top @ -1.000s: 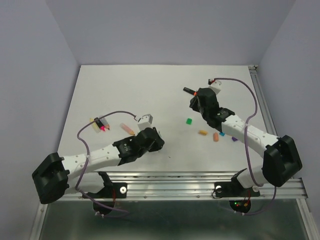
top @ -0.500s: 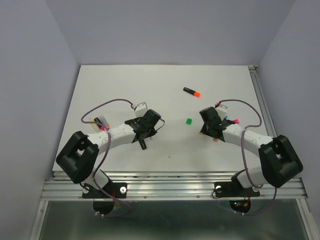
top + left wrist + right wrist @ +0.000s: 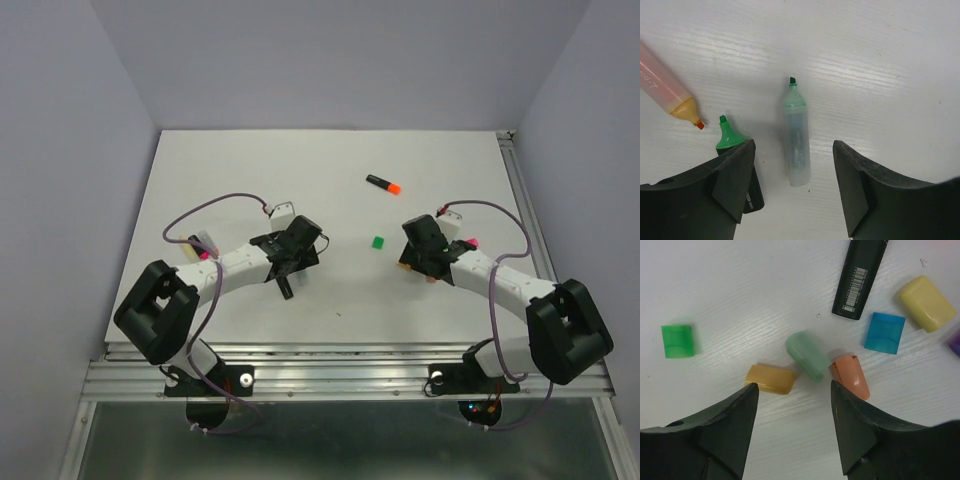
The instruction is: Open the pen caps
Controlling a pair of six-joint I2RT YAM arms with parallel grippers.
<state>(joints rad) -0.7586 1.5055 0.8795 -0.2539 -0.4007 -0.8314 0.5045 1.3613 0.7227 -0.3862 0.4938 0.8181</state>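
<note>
Mint cap (image 3: 807,356) (loose) just ahead of right fingers (image 3: 725,427).

left hand (image 3: 792,146) gap: frosted pale-green uncapped highlighter (image 3: 799,150) lies inside, clear of both fingers | 9 o'clock: black green-tipped highlighter (image 3: 730,139) partly under finger | right hand (image 3: 793,387) mouth: pale-green plastic cap (image 3: 807,355), amber cap (image 3: 770,378), salmon cap (image 3: 852,377) crowd it | top view 12 o'clock: open white counter (image 3: 250,160)

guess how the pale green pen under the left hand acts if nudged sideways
The pale green pen looks round and lies flat, so it would probably roll. Its translucent plastic suggests it is stiff and light. Its bare tip might mark the table.
</note>
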